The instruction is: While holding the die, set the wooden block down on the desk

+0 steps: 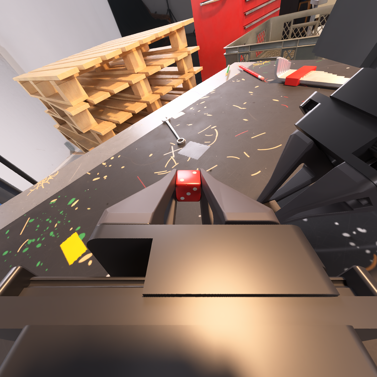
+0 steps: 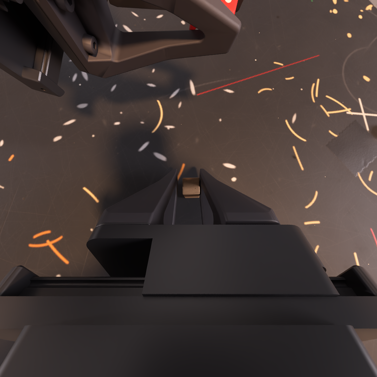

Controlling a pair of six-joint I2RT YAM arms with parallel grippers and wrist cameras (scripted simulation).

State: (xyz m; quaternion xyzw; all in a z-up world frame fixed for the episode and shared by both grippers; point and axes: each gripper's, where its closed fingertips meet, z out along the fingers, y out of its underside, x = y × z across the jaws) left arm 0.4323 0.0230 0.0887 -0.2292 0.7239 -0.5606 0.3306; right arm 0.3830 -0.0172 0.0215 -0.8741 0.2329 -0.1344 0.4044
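Note:
My left gripper [image 1: 188,184] is shut on a red die [image 1: 188,185] with white pips and holds it above the dark desk [image 1: 234,114]. My right gripper [image 2: 188,184] points down at the desk [image 2: 244,142]. A small wooden block [image 2: 190,187] sits between its fingers against the right finger [image 2: 206,183], with a thin gap to the left finger [image 2: 171,187]. The jaws stand slightly wider than the block. In the left wrist view the right gripper [image 1: 265,202] is low at the desk with the block [image 1: 273,204] at its tips. The left gripper's finger [image 2: 163,40] shows at the top of the right wrist view.
On the desk lie a wrench [image 1: 174,131], a red pencil [image 1: 251,72], a green pencil [image 1: 227,70], a hex key set in a red holder [image 1: 295,75], and grey [image 1: 193,150] and yellow [image 1: 73,247] tape patches. Behind stand stacked pallets [image 1: 114,81], a red cabinet [image 1: 224,30] and a crate [image 1: 275,40].

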